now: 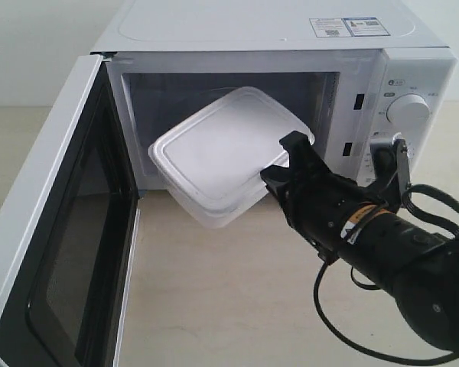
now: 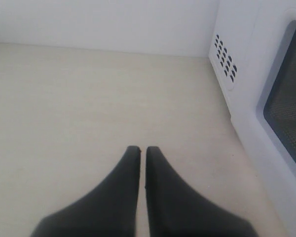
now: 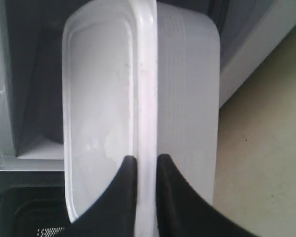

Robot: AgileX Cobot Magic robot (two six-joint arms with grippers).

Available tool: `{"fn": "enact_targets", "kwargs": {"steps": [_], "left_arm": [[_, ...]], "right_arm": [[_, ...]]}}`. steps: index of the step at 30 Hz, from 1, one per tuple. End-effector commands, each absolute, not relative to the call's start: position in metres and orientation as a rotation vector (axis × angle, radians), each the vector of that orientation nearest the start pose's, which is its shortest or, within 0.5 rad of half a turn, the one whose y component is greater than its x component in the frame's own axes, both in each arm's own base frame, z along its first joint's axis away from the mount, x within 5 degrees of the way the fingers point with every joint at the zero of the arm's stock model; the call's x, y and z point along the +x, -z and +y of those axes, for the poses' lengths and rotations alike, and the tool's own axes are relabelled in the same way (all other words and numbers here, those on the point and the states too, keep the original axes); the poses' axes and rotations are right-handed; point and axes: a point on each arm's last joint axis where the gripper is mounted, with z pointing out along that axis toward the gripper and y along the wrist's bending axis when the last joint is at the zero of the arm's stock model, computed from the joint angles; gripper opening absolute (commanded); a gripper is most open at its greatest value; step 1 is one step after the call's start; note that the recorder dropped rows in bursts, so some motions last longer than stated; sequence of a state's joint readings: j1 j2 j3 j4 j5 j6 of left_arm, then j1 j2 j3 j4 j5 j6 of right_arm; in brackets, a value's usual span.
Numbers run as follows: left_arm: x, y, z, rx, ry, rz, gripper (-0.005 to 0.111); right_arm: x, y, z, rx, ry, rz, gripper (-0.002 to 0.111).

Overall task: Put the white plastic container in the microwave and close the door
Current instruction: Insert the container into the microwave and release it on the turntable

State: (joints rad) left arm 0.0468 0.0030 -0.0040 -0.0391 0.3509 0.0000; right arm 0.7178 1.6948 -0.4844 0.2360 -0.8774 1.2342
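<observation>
One tool (image 3: pixel 147 159) pinches the white plastic container (image 1: pixel 222 153) by its rim; door (image 1: pixel 76 245) open.

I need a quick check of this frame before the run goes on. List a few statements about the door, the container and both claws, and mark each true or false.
1. The door stands open. True.
2. The right claw is shut on the rim of the container. True.
3. The container lies flat inside the microwave. False: it hangs tilted in the right claw at the opening and has not been set down.
4. The left claw grips the door. False: it is shut on nothing, over the bare table beside the microwave.
</observation>
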Motion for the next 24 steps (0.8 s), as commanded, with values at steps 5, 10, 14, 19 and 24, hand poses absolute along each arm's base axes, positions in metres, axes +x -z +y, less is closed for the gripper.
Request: {"fn": "enact_targets", "kwargs": {"steps": [5, 10, 14, 19, 24], "left_arm": [[0.053, -0.182, 0.001, -0.076, 0.010, 1.825, 0.004], [0.053, -0.182, 0.001, -0.076, 0.010, 1.825, 0.004], [0.053, -0.182, 0.001, -0.076, 0.010, 1.825, 0.004], [0.053, -0.182, 0.001, -0.076, 0.010, 1.825, 0.004], [0.053, -0.182, 0.001, -0.076, 0.010, 1.825, 0.004]], "right_arm": [[0.256, -0.177, 0.192, 0.787, -1.209, 1.794, 0.000], [0.276, -0.177, 0.209, 0.820, -1.213, 1.794, 0.000], [0.288, -0.177, 0.215, 0.857, -1.200, 1.762, 0.000], [0.301, -0.178, 0.216, 0.906, -1.171, 1.717, 0.000], [0.317, -0.179, 0.222, 0.929, -1.139, 1.706, 0.000]]}}
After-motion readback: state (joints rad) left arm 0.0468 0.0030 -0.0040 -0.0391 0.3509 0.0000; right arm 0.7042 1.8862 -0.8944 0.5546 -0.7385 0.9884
